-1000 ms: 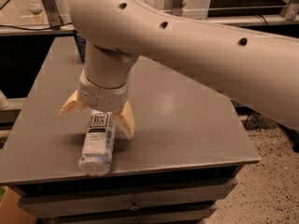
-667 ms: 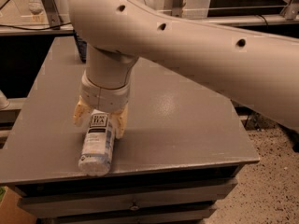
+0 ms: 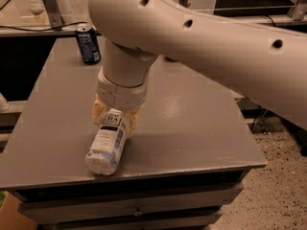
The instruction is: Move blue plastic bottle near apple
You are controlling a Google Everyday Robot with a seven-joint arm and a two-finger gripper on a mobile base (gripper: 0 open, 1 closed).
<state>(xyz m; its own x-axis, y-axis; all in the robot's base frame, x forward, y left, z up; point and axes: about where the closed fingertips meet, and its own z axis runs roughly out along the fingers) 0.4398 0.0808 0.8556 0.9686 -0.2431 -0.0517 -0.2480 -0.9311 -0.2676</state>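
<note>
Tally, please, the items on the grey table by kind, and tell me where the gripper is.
Plastic bottles: 1, the blue plastic bottle, lying on its side near the front edge.
Soda cans: 1, the dark blue can, upright at the far left corner.
Total: 2.
The gripper is shut on the bottle's far end.

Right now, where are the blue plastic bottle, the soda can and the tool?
blue plastic bottle (image 3: 107,145), camera view, middle of its body.
soda can (image 3: 88,43), camera view, its side.
tool (image 3: 115,119), camera view, midway between fingertips shut on the bottle.
</note>
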